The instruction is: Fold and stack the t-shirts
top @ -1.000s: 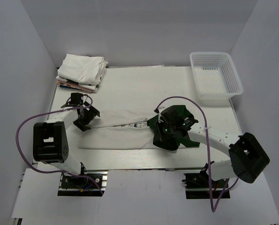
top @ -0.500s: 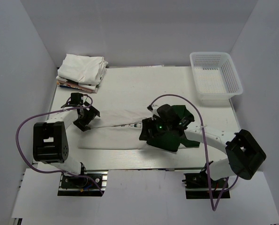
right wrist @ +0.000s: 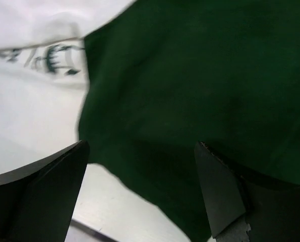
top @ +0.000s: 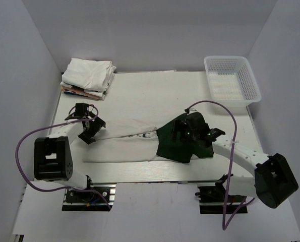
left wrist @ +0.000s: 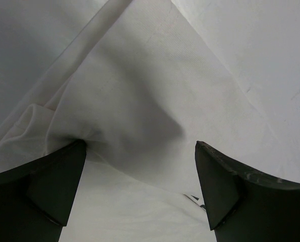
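Note:
A white t-shirt [top: 124, 147] with a dark green sleeve [top: 172, 147] lies stretched across the middle of the table, its cartoon print [right wrist: 44, 56] showing beside the green. My right gripper [top: 181, 132] hovers open over the green sleeve [right wrist: 200, 75], and nothing sits between its fingers [right wrist: 140, 146]. My left gripper [top: 92, 133] stands open at the shirt's left end, over a raised white fold [left wrist: 134, 101], with its jaws [left wrist: 139, 146] apart and empty. Folded whitish t-shirts [top: 89, 74] are stacked at the back left.
A white plastic mesh basket [top: 230, 105] stands at the back right corner. The stack at the back left rests on some printed cloth or paper [top: 81, 92]. The table's front edge [top: 155, 176] runs just below the shirt. Purple cables [top: 23, 151] loop off both arms.
My right gripper opened and let go of the green sleeve, then drew back to the right. The sleeve now lies flatter. The left gripper stayed open and shifted slightly.

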You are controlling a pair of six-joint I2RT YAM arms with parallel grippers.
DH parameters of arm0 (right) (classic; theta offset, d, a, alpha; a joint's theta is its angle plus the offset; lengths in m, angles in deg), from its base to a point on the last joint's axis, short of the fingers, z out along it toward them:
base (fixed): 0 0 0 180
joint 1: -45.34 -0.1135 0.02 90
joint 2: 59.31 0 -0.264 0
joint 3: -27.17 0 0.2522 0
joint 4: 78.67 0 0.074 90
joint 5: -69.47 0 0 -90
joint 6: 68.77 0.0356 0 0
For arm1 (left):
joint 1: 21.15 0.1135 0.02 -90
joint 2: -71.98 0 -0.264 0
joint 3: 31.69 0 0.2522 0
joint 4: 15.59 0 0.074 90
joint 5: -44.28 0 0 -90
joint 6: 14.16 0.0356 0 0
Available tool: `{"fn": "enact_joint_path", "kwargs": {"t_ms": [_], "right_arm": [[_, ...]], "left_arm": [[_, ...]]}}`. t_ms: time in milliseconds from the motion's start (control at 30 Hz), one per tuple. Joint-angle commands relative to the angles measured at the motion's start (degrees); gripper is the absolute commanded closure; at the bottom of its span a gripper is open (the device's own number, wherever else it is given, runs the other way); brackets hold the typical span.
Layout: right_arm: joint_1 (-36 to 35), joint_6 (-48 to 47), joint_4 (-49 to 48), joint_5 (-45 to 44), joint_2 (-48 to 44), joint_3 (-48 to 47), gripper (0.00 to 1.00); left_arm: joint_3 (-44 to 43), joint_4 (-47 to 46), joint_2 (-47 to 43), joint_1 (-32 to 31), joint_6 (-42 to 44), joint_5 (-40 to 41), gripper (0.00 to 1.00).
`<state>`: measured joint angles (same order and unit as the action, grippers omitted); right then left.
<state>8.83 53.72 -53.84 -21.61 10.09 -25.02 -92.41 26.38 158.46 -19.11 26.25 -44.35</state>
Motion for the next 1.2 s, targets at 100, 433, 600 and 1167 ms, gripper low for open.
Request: {"fn": "enact_joint_path", "kwargs": {"t_ms": [100,433,600,1167], "right_arm": [[6.09,1.00,0.71,-2.36,9.51,-2.34,0.10],[13.83,1.97,-4.20,-0.95,33.67,-16.73,0.10],[14.45,-6.35,-7.99,3.53,46.40,-30.10,0.10],[13.13,-9.73,-1.66,7.23,32.64,-32.06,0.10]], "left_arm": [[7.84,4.14,-4.99,0.07,-2.18,4.00,0.00],[9.61,13.27,-13.33,-2.83,-1.66,2.59,0.00],[10.66,15.48,-16.78,-4.59,1.32,-0.12,0.00],[-6.57,30.50,-5.89,-17.07,17.59,1.88,0.00]]}}
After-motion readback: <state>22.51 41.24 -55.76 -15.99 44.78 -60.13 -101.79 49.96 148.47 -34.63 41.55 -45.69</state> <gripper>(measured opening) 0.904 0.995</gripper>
